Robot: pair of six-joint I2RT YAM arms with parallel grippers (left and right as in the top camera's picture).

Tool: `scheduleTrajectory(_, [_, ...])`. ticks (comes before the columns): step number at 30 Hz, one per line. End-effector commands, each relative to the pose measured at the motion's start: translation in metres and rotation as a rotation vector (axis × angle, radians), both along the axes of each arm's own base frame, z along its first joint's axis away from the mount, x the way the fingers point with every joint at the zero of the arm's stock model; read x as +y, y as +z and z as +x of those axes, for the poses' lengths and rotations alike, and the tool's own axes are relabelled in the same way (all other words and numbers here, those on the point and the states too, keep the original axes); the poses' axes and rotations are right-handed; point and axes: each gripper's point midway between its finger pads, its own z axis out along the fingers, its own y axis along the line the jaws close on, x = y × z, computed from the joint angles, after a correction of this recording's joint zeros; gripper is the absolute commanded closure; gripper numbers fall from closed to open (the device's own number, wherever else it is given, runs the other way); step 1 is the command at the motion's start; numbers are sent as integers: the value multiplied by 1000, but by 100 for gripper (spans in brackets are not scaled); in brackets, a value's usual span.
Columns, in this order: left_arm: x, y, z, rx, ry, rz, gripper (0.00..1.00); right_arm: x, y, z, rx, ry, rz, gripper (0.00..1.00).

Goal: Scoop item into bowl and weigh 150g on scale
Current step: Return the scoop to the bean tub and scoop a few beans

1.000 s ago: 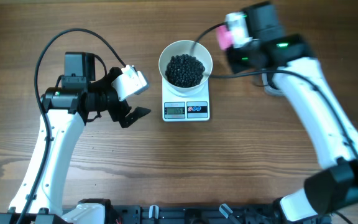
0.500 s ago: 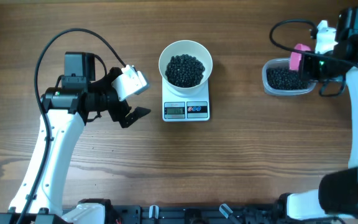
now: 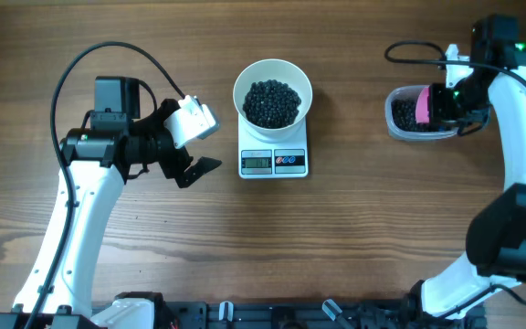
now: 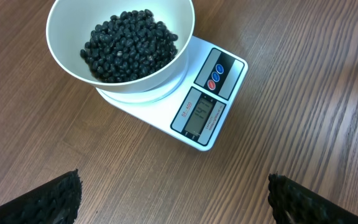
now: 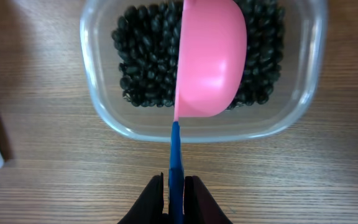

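Front of bench point(image 4: 291, 93): left gripper point(image 3: 197, 170) hangs with jaws spread wide, holding nothing, just beside the scale point(image 4: 204, 115) on its left

- Scale flat on the bench, display point(image 4: 197, 115) facing the front; digits too small to read
- Bowl point(image 4: 64, 34) sits on the scale's platform, upright, with a dark heap of the item point(image 4: 129, 43) in its bottom, well below the rim
- Bowl looks smooth, light and merely resting there; any nudge would likely upset the reading, so best left untouched

Right side: clear tub point(image 5: 98, 106) on the bench, well apart from the scale, holds the rest of the item

- Right gripper point(image 5: 174, 183) clamped shut on the thin blue handle point(image 5: 175, 149) of a pink scoop point(image 5: 210, 56)
- Scoop head is over the tub, seemingly rolled on its side; cannot tell whether it carries any beans

Handling, as judged:
- Item is small, hard, round and loose. It will pour and roll, scatter if tipped fast, and cannot be pinched
- Take it only by scoop, dug in low and carried level
- Handle is narrow and stiff, gripped near its end; a loaded head may twist in the gripper
- Small tips suit the final grams
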Motion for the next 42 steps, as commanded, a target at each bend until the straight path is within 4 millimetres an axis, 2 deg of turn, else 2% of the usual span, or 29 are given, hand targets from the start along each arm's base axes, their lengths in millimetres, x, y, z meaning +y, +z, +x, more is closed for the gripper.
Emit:
scheduleTrajectory(1, [1,-2,0,-4,-12,3,0,-4,-16,-1,52,10,-26,96])
scheduleTrajectory(9, [1,-2,0,-4,-12,3,0,-2,-31,0,91,19,-20,96])
scheduleTrajectory(17, [1,-2,0,-4,-12,3,0,25,-31,10,53,59,59,95])
scheduleTrajectory(23, [1,-2,0,-4,-12,3,0,43,-31,9,62,104,69,96])
scheduleTrajectory(27, [1,-2,0,-3,-12,3,0,55,-29,7,62,130,152,96])
scheduleTrajectory(31, [1,-2,0,-4,-12,3,0,43,-28,2,77,92,160,96])
scheduleTrajectory(36, [1,-2,0,-4,-12,3,0,5,-24,-8,90,3,173,96])
scheduleTrajectory(39, [1,-2,0,-4,-12,3,0,-6,-14,-6,46,-9,227,96])
scheduleTrajectory(42, [1,-2,0,-3,-12,3,0,-9,1,0,-24,-7,282,96])
